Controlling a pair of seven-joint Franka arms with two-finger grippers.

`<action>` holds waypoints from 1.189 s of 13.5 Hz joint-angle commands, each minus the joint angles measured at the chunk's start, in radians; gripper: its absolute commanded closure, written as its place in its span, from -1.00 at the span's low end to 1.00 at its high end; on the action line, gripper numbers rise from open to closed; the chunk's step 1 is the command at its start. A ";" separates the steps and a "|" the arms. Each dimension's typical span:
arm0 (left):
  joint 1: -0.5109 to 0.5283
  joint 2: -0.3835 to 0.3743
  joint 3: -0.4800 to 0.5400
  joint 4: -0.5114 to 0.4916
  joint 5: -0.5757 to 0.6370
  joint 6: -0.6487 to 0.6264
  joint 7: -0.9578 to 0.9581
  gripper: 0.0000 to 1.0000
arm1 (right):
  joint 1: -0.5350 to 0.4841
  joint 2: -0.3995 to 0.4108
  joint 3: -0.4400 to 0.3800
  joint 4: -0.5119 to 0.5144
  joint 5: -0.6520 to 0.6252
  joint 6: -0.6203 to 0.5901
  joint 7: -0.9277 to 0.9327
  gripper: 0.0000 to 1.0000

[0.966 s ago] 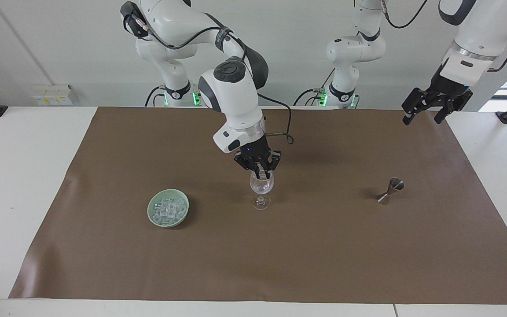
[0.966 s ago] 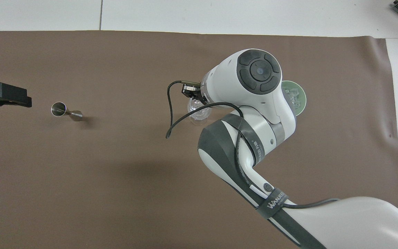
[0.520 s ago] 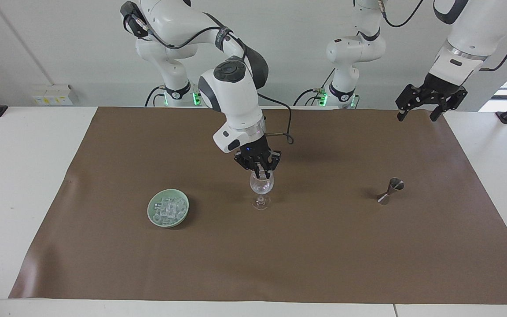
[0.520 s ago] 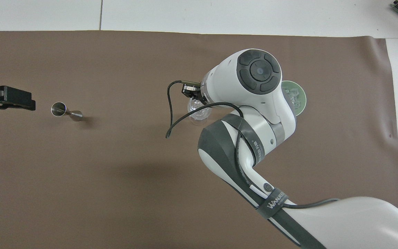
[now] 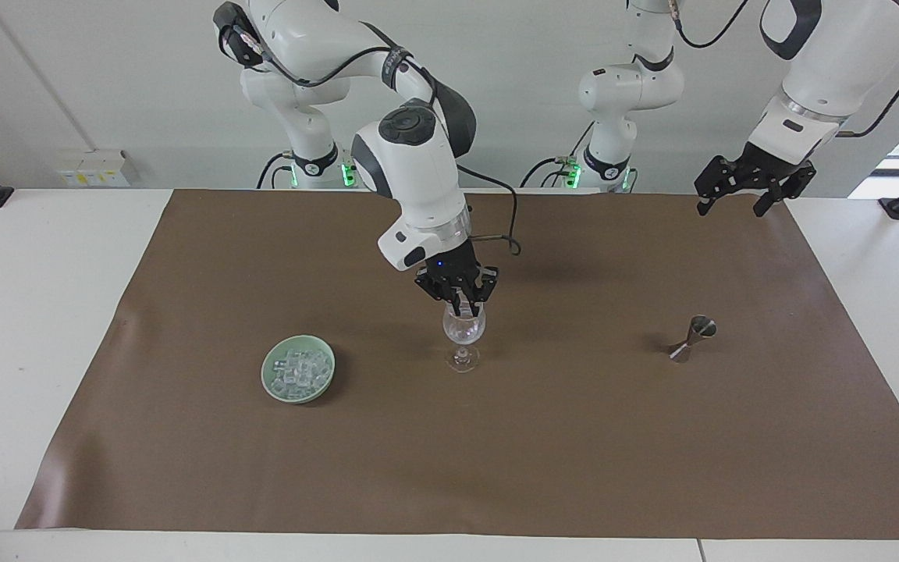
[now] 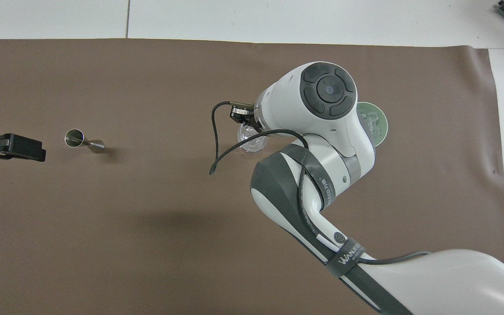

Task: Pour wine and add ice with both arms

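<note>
Facing view first: the right gripper (image 5: 463, 303) hangs right over the mouth of the wine glass (image 5: 463, 334), fingertips a little apart and dipped at the rim; whether a cube sits between them, I cannot tell. That glass stands mid-mat on the brown mat (image 5: 496, 453). Beside it, toward the right arm's end of the bench, the green dish (image 5: 271, 365) holds the ice (image 5: 299, 370), heaped. Out at the left arm's end, the left gripper (image 5: 742, 193) hangs with fingers spread high over the mat, holding nothing. A metal jigger (image 5: 691, 339) stands well apart from the glass.
</note>
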 commanded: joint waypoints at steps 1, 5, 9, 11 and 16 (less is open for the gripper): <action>0.014 -0.033 0.026 -0.023 0.017 0.012 0.061 -1.00 | -0.011 -0.018 0.006 -0.012 0.015 -0.014 0.018 0.94; 0.014 -0.035 0.026 -0.017 0.014 0.008 0.054 -1.00 | -0.011 -0.019 0.006 -0.009 0.015 -0.014 0.018 0.88; 0.009 -0.035 0.024 0.020 0.007 0.011 0.052 -1.00 | -0.012 -0.019 0.007 -0.006 0.015 -0.015 0.018 0.82; 0.011 -0.039 0.023 0.013 0.007 0.008 0.063 -1.00 | -0.012 -0.019 0.006 -0.006 0.015 -0.015 0.018 0.80; 0.009 -0.047 0.023 0.005 0.008 0.000 0.064 -1.00 | -0.012 -0.019 0.007 -0.009 0.015 -0.016 0.018 0.74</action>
